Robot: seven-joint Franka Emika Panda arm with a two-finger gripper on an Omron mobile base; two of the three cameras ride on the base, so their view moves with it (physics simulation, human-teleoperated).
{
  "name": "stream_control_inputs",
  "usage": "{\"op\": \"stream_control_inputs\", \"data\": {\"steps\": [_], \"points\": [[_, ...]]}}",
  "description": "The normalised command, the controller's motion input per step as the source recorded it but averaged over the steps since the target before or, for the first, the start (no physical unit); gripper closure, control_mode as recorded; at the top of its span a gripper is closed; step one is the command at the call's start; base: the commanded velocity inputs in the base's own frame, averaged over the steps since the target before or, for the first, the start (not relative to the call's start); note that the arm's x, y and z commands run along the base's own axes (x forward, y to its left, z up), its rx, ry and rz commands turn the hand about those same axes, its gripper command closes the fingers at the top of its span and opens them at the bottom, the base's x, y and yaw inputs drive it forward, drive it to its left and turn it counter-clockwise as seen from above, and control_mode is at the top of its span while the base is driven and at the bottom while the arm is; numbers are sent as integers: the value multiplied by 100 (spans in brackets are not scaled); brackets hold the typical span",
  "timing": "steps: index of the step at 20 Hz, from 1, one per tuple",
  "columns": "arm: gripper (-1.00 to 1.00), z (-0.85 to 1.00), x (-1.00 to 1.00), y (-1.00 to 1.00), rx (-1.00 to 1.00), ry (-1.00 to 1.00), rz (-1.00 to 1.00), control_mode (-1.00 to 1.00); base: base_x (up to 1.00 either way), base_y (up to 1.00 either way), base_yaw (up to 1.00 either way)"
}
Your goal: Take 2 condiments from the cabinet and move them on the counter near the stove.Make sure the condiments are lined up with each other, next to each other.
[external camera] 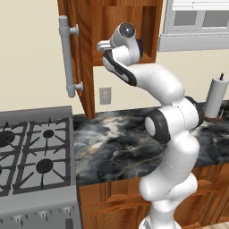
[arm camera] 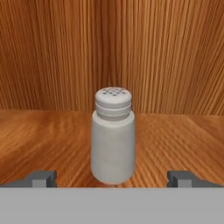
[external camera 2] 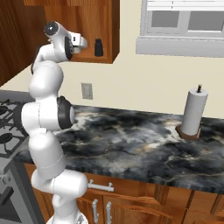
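In the hand view a light grey shaker (arm camera: 112, 140) with a perforated cap stands upright on the wooden floor of the cabinet (external camera 2: 110, 30). It is centred in front of my gripper (arm camera: 113, 179). The gripper is open wide, and its fingertips (arm camera: 42, 178) stand well clear of the shaker on both sides. The black shaker (external camera 2: 99, 47) stands on the same cabinet floor, to the right of my hand in the right base view. The cabinet door (external camera: 82, 58) is swung open to the left. Below lie the marbled counter (external camera: 112, 143) and the stove (external camera: 36, 152), at the left.
The door's long grey bar handle (external camera: 67, 56) juts out left of my arm. A paper-towel roll on its stand (external camera 2: 192, 111) is at the counter's right end. A wall outlet (external camera 2: 86, 91) sits under the cabinet, and a white window with blinds is to the right.
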Motion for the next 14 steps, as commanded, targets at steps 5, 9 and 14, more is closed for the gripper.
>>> {"op": "stream_control_inputs", "data": {"steps": [5,9,14], "points": [[-100,-4,19,0,0,0,-1,-100,0,0,0],[-100,-3,16,0,0,0,-1,-100,0,0,0],[-100,-5,17,1,0,1,-1,-100,0,0,0]]}}
